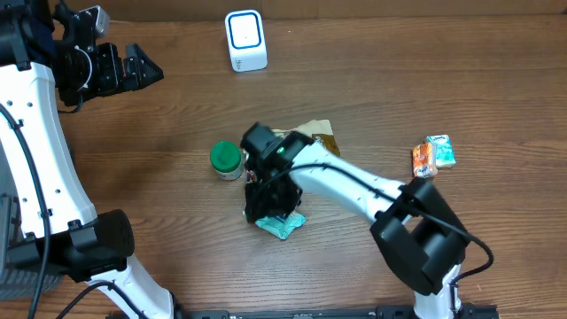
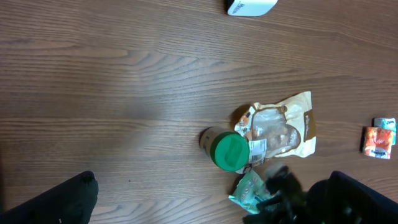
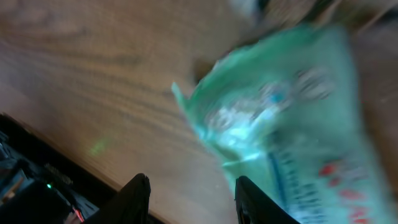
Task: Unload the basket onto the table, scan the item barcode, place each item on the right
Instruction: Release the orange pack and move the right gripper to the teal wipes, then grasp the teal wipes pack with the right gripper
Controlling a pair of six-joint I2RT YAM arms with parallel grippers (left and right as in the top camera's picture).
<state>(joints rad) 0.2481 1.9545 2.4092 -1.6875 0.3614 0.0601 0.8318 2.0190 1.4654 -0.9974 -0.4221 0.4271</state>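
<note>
Overall, the work surface is a brown wood-grain table (image 1: 399, 80), its dark front edge running along the bottom of the overhead view. A white scanner (image 1: 245, 40) stands at the far edge. Near the centre are a green-lidded jar (image 1: 226, 160) and, just to its right, a tan pouch (image 2: 283, 127). Two small packets (image 1: 432, 154), one orange and one green, lie side by side to the right.

Another green packet (image 1: 285, 225) lies flat on the wood in front of the jar. The right gripper (image 1: 266, 206) stands directly over its near-left edge. In the blurred right wrist view, the fingers (image 3: 138, 196) are partly spread with bare wood between them, and the packet lies just ahead and to one side, not gripped.

The left gripper (image 1: 149, 66) is at the far left, fingers spread wide and empty
</note>
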